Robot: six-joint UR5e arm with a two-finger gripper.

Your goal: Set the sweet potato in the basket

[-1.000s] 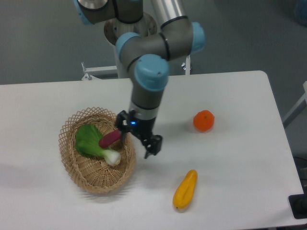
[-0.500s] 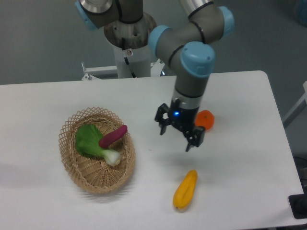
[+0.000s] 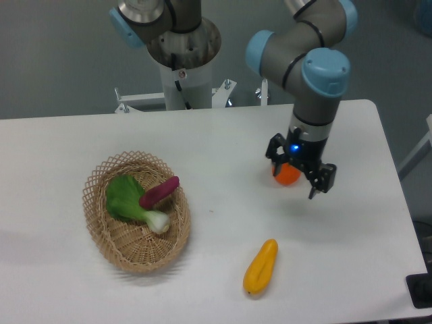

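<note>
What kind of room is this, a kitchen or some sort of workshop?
Most likely a robotics lab, not a kitchen. A jointed robot arm on a metal pedestal reaches over a bare white table, where a wicker basket and scattered produce look staged for practice.

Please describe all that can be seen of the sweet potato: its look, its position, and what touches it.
The sweet potato is a small, elongated, reddish-purple tuber with a smooth-looking skin and tapered ends. It lies inside the basket, tilted so that its right end points up toward the rim. Its lower left end rests on the green leafy vegetable, which also lies in the basket. Nothing holds it: the hand is far to the right, above the table near the orange fruit.
</note>
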